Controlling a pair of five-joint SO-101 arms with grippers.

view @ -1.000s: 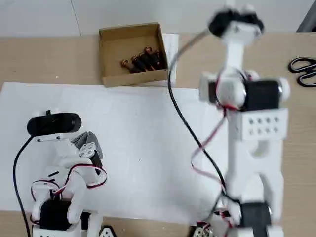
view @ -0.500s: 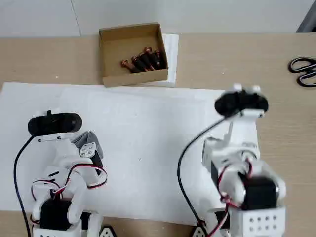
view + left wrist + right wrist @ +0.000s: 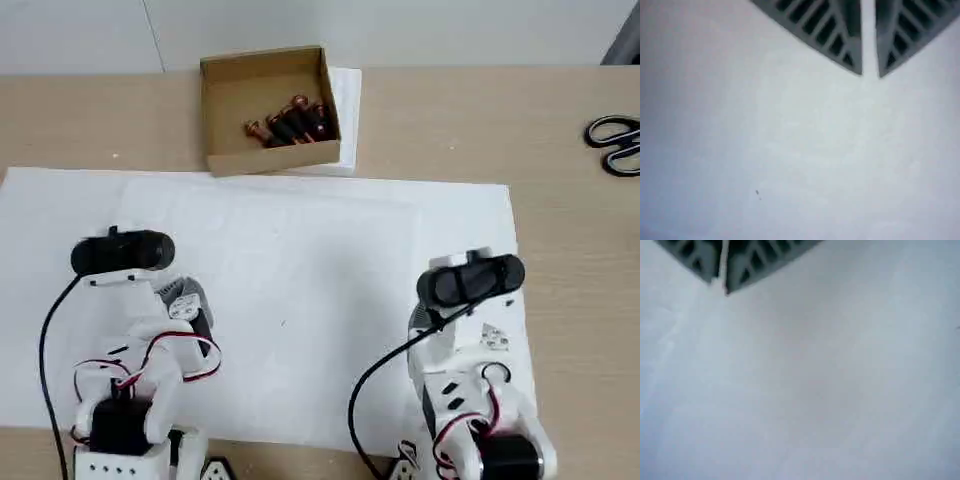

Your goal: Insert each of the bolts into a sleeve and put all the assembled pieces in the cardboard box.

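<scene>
The cardboard box [image 3: 222,112] stands at the back of the table, left of the middle. Several copper bolts in dark sleeves [image 3: 291,123] lie together inside it. My left gripper [image 3: 185,300] rests low over the white paper near the front left, folded back on its arm. In the left wrist view its grey fingers [image 3: 840,35] stand shut with nothing between them, a thin slit apart, over bare paper. My right gripper [image 3: 722,287] is shut and holds nothing above the paper. The right arm [image 3: 468,330] sits folded at the front right.
A large white sheet [image 3: 300,270] covers the middle of the wooden table. Black scissors [image 3: 615,143] lie at the far right edge. A smaller white sheet [image 3: 347,110] pokes out beside the box.
The right arm has drawn back from beside the box to the table's front right and folded down. The left arm shifted slightly.
</scene>
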